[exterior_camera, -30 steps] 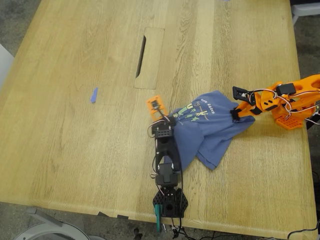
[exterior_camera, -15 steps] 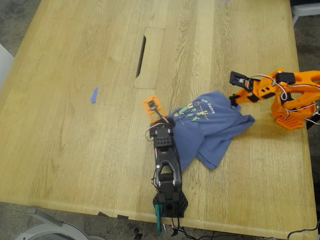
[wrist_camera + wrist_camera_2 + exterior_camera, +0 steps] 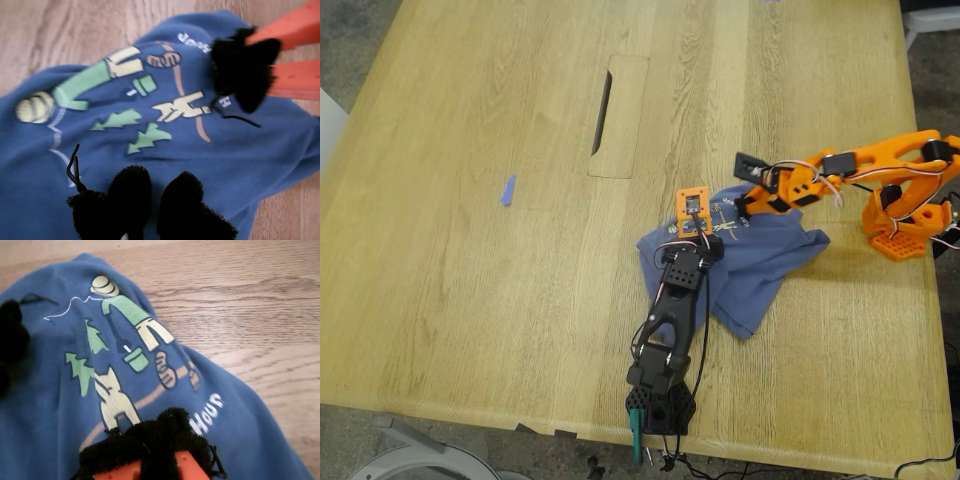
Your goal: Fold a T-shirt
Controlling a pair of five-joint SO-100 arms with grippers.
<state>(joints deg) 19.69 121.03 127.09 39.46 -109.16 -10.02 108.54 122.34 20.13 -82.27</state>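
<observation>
The blue T-shirt (image 3: 765,262) lies crumpled on the wooden table, toward the exterior view's right. Its green and yellow print (image 3: 120,95) with white text faces up. My first gripper (image 3: 712,243), on the black arm, rests on the cloth just short of the print. Its two fuzzy black pads (image 3: 131,197) stand almost together; I cannot tell whether cloth is pinched. My second gripper (image 3: 746,205), on the orange arm, sits on the shirt's far edge by the white text (image 3: 207,415). Its jaws meet at one black pad (image 3: 242,65). The first wrist view shows both grippers close together on the print.
A small blue scrap (image 3: 507,190) lies apart at the exterior view's left. A rectangular cutout with a dark slot (image 3: 604,100) sits in the table's middle. The orange arm's base (image 3: 903,238) stands at the exterior view's right edge, the black arm's base (image 3: 660,405) at the near edge.
The second gripper let go of the shirt's right corner, rose and swung left onto the far edge. The first gripper moved right from the shirt's left edge onto the print area.
</observation>
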